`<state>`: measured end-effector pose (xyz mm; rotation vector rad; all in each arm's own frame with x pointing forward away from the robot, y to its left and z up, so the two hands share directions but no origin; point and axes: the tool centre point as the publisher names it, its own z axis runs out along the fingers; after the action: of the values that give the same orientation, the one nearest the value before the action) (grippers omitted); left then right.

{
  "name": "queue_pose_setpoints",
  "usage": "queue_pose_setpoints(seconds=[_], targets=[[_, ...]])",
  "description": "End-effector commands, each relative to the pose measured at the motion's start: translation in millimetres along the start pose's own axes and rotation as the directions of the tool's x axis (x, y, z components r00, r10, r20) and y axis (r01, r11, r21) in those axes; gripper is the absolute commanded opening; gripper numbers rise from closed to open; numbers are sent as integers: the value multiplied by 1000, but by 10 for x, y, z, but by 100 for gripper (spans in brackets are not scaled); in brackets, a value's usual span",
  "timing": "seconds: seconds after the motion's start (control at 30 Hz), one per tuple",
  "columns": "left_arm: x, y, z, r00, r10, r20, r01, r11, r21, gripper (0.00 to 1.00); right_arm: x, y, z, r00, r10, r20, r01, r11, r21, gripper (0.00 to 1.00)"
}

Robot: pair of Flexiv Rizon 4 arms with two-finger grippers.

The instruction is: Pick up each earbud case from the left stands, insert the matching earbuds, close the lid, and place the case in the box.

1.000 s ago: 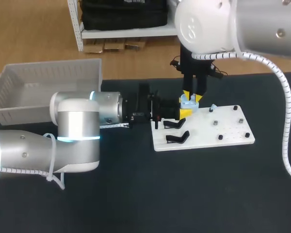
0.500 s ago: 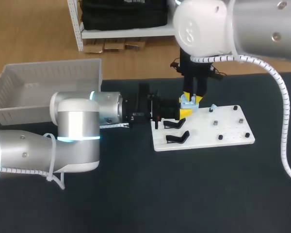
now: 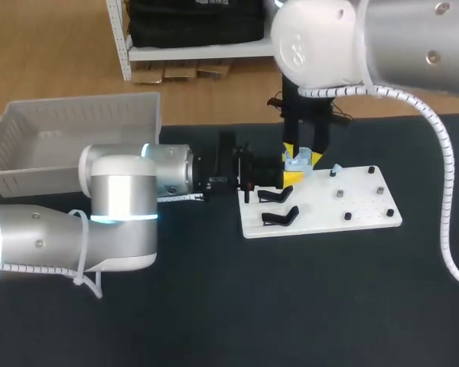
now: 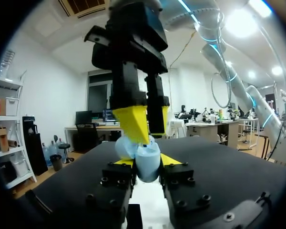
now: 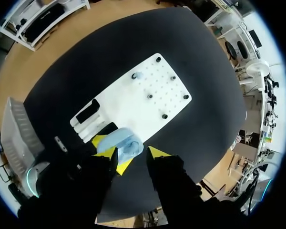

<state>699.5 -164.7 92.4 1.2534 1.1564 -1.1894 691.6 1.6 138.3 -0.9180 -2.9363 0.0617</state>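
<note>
The left arm (image 3: 99, 222) comes in from nine o'clock and lies across the dark worktop (image 3: 214, 306). Its left hand (image 3: 291, 177) is clamped on a pale blue earbud case (image 3: 297, 162) at the ten o'clock corner of a white board (image 3: 314, 206). The right hand (image 3: 303, 154) hangs over the case from twelve o'clock, its yellow tips apart, one on either side. Two black stands (image 3: 279, 216) lie at the board's eight o'clock. A pale blue earbud (image 3: 336, 168) sits at three o'clock of the case. The white box (image 3: 76, 115) stands at the worktop's ten o'clock.

Your bench (image 3: 329, 306) is a dark, matte top. A white pegboard (image 3: 359, 200) lies flat on it, right under and ahead of the right gripper (image 3: 302, 155). The pale basket (image 3: 76, 122) sits well back from the left gripper (image 3: 291, 177), beside its arm.
</note>
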Motion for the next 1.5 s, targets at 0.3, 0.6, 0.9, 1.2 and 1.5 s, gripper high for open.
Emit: queue_pose_setpoints(seconds=[0.3, 0.6, 0.9, 1.2, 1.5], targets=[[6, 1, 5, 1000, 1, 2, -1, 1000, 2, 0, -259, -500, -322, 993, -119, 10, 117, 959, -257, 41], [6, 1, 5, 1000, 1, 2, -1, 1000, 2, 0, -650, -572, -267, 960, -216, 181, 261, 923, -284, 47], [6, 1, 5, 1000, 1, 2, -1, 1000, 2, 0, -935, -512, -52, 923, -294, 247, 356, 896, -265, 48], [6, 1, 5, 1000, 1, 2, -1, 1000, 2, 0, -1056, -424, 195, 883, -385, 270, 443, 874, -202, 61], [6, 1, 5, 1000, 1, 2, -1, 1000, 2, 0, -1102, -374, 427, 905, -362, 221, 405, 892, -198, 54]])
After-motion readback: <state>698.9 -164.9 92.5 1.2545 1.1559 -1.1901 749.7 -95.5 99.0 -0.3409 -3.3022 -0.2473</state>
